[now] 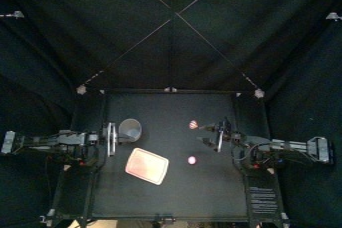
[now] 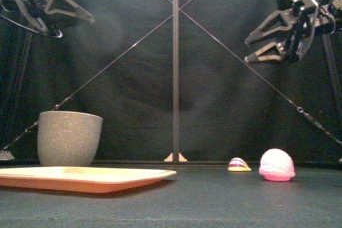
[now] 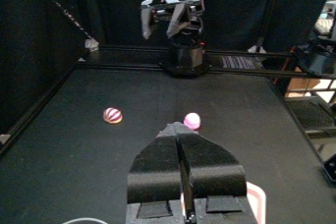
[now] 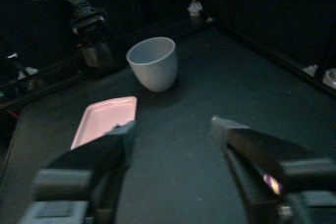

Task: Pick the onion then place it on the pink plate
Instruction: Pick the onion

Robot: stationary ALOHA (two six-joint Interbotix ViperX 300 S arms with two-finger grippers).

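Striped red-and-white round toy onion [image 1: 194, 125] lies on the black bench [image 1: 134, 107] just inward of the right hand [image 4: 174, 126], whose jaws stand apart; the left hand [image 3: 187, 133], jaws together, is farther off.

The tray [image 1: 148, 165] at the near left is a plain, flat pink, and looks more salmon from table height. Just behind it, the tall cup [image 2: 70, 137] is grey with a faint darker speckle over its wall and a paler inside. Right of the middle, the nearer egg-shaped toy [image 2: 277, 165] is pale pink on top with a brighter pink lower part. The smaller onion [image 2: 238, 164], farther back, is striped purplish-red and white, with what looks like a yellowish foot. The table [image 1: 174, 112] is matt black, and the curtains [image 1: 171, 32] around it are black too.
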